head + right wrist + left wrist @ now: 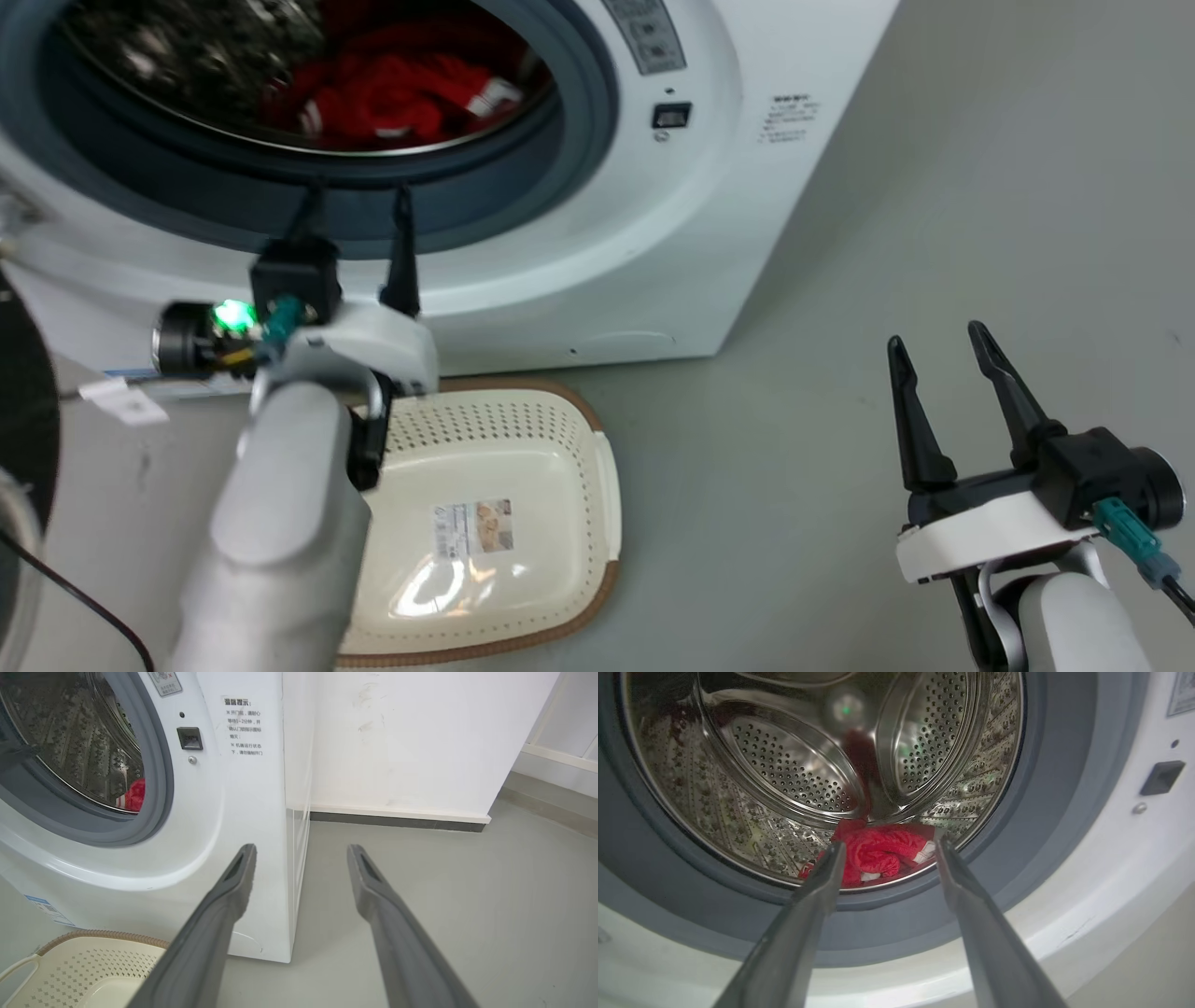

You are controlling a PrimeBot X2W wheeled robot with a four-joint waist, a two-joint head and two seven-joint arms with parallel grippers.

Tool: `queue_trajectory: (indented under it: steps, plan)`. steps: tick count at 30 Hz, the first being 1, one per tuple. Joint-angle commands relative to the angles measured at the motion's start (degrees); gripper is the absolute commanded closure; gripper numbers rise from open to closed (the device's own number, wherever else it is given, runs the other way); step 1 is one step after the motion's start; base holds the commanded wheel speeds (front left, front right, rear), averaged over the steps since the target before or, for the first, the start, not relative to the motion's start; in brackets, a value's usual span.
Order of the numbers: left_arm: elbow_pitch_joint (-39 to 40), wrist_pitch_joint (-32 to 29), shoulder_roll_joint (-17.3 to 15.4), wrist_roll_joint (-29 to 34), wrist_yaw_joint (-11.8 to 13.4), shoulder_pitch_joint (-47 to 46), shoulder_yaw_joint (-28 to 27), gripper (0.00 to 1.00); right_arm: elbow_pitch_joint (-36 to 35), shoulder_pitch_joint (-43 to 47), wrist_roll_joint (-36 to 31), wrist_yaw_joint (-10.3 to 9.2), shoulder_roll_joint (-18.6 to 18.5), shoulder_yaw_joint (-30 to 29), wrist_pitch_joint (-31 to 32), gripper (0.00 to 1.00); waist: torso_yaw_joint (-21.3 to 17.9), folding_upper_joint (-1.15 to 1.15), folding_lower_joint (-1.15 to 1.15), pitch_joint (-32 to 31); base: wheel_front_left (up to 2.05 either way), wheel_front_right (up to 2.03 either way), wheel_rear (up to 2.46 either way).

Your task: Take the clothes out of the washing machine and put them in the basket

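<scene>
**Reaching into the washing machine for the first garment**

The left claw [358, 193] is spread wide and holds nothing. Its two dark fingers point into the washing machine [672, 233] at the lower edge of the round opening, level with the grey door seal [1041, 812]. In the left wrist view the fingertips frame the clothes [878, 854], a crumpled red heap with white trim. The heap lies at the bottom of the machine's steel drum [784, 774], close behind the seal, and the fingers are short of the fabric.

The basket [504, 420] stands on the floor [840, 485] against the foot of the machine, under the opening. Its bottom is bare but for a paper label [473, 525]. The right claw [936, 333] is also open and empty, well off to the right of the machine and above the floor.

Judged step: the approach to the first grasp, with nothing moved to the basket yet.

The next move probably calls for pushing the left claw deeper and lower into the machine, over the seal. The fingers would then close on a thick fold of cloth and draw it out over the lip. A pinch on a thin edge could slip.
</scene>
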State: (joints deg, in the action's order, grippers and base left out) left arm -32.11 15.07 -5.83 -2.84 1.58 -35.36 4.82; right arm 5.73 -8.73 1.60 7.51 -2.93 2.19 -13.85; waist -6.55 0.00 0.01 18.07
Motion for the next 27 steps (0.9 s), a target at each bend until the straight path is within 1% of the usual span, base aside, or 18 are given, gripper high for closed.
queue_trajectory:
  steps: [1,8,13,17,22,27]
  plan:
    - [-0.65,0.16,-0.54,0.21,0.14,-1.39,-0.18,0.00,0.10,-1.09,0.50,-0.04,0.10,0.12,-0.39,0.00,-2.25,0.00,-0.01,2.53,0.00,0.00,0.00]
    - [-11.53,-0.69,-5.53,0.41,-0.56,-13.39,-1.36,0.00,1.94,-3.90,2.34,-0.03,0.11,2.26,-1.18,0.00,-5.71,0.00,-0.01,7.27,0.00,0.00,0.00]
    - [-17.91,-3.81,-8.59,0.46,-1.02,-21.87,-1.74,0.00,3.16,-5.92,4.14,-0.04,0.11,4.14,-1.35,0.00,-8.06,0.00,-0.01,10.37,0.00,0.00,0.00]
    - [-23.02,-8.72,-11.74,0.87,-2.20,-27.73,-1.20,0.00,3.32,-7.24,5.49,-0.04,0.11,5.86,-1.35,0.00,-10.09,0.00,-0.01,12.71,0.00,0.00,0.00]
    - [-27.93,-14.96,-14.74,1.20,-3.14,-34.00,-0.73,0.00,3.84,-8.28,7.00,-0.04,0.10,7.83,-1.36,0.00,-12.53,0.00,-0.01,15.44,0.00,0.00,0.00]
    - [-31.15,-23.12,-16.84,1.26,-4.09,-39.89,-0.10,0.00,3.93,-8.82,8.69,-0.04,0.11,9.10,-1.37,0.00,-14.36,0.00,-0.01,17.77,0.00,0.00,0.00]
